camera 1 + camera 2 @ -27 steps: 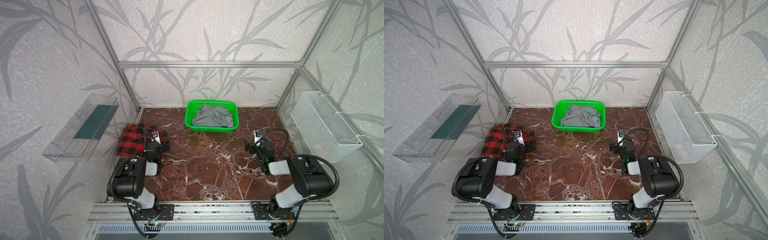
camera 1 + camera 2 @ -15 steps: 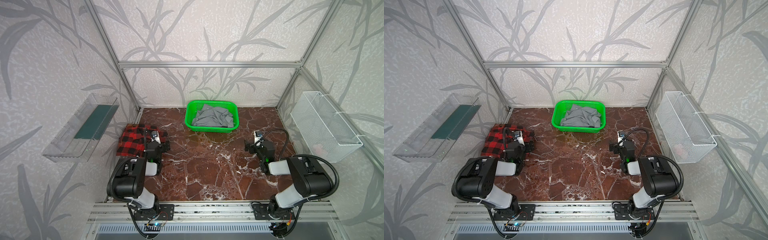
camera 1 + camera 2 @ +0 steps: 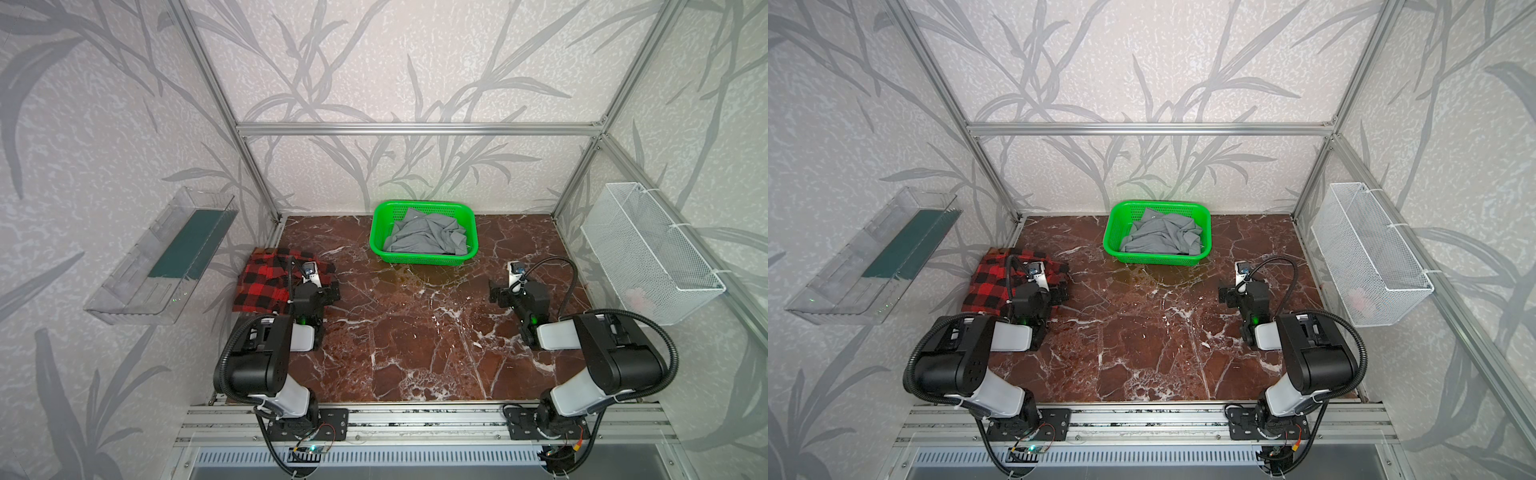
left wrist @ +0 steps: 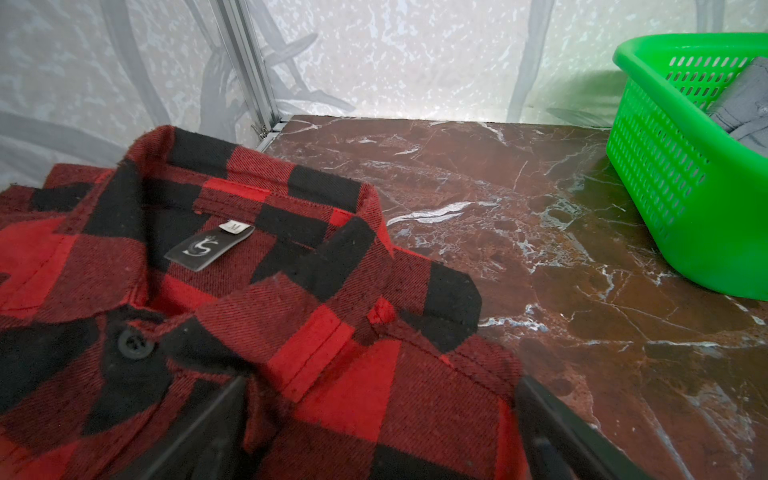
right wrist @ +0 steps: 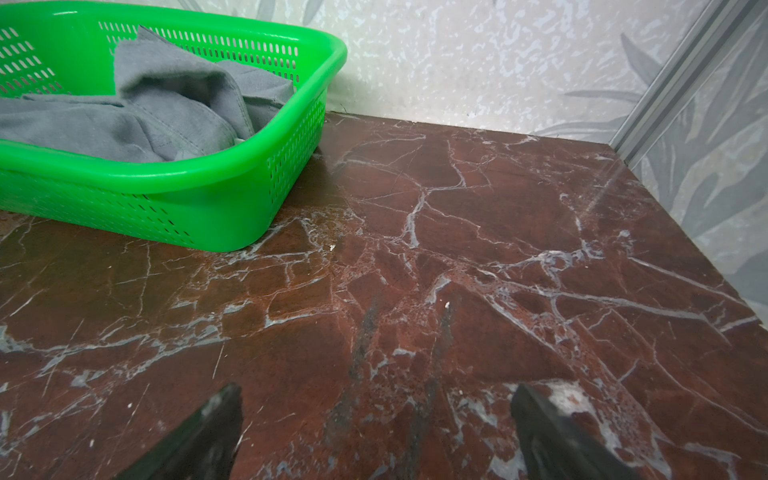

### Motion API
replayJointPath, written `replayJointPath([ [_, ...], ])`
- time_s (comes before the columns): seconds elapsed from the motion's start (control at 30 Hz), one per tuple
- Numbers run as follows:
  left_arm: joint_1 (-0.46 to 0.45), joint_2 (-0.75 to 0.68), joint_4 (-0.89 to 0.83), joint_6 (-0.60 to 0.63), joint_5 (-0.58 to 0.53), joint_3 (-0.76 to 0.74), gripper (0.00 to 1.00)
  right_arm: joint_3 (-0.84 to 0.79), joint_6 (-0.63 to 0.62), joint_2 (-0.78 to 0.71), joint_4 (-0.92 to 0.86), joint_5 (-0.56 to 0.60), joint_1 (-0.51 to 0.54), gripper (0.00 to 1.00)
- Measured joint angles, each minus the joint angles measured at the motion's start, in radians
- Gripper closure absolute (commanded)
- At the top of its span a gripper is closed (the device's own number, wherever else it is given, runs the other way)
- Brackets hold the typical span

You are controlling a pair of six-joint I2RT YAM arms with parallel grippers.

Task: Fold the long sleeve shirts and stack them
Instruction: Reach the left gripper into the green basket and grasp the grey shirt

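The red-and-black plaid shirt point(image 3: 266, 282) point(image 3: 988, 282) lies folded at the table's left edge, collar and label up in the left wrist view point(image 4: 291, 291). My left gripper point(image 3: 311, 289) point(image 3: 1038, 291) point(image 4: 382, 386) sits low over its right part, open, with plaid cloth lying between the spread fingers. The gray shirt point(image 3: 424, 239) point(image 3: 1163, 237) point(image 5: 145, 112) lies crumpled in the green basket point(image 3: 419, 258) point(image 3: 1154, 259) point(image 5: 187, 199) at the back middle. My right gripper point(image 3: 517, 289) point(image 3: 1244, 293) point(image 5: 376, 392) hangs open over bare marble, to the right of the basket and nearer the front.
The dark red marble tabletop point(image 3: 415, 332) stretches between the two arms. A clear plastic bin point(image 3: 162, 257) hangs on the left wall and a white wire basket point(image 3: 648, 253) on the right wall. Aluminium frame posts stand at the back corners.
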Motion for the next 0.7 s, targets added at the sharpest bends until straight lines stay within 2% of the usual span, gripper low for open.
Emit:
replayJointPath([
  [0.07,0.003,0.0,-0.002,0.0,0.0,0.0,0.01,0.007,-0.001,-0.006,-0.023,0.018,0.006,0.01],
  [0.17,0.001,-0.006,-0.021,-0.005,-0.036,0.007,0.01,0.073,-0.008,-0.084,-0.216,0.048,0.023,0.01],
  [0.27,-0.017,-0.077,-0.175,-0.012,-0.112,0.053,0.01,0.175,0.007,-0.237,-0.371,0.05,0.048,0.01],
  [0.37,-0.029,-0.188,-0.339,-0.079,-0.182,0.168,0.01,0.261,0.105,-0.401,-0.425,-0.002,0.063,0.01],
  [0.43,-0.03,-0.281,-0.389,-0.181,-0.183,0.219,0.01,0.315,0.193,-0.476,-0.447,-0.051,0.066,0.01],
  [0.57,-0.024,-0.409,-0.45,-0.387,-0.078,0.278,0.01,0.372,0.314,-0.523,-0.474,-0.135,0.064,0.01],
  [0.7,-0.04,-0.371,-0.523,-0.488,0.144,0.386,0.01,0.372,0.481,-0.508,-0.549,-0.153,0.061,0.01],
])
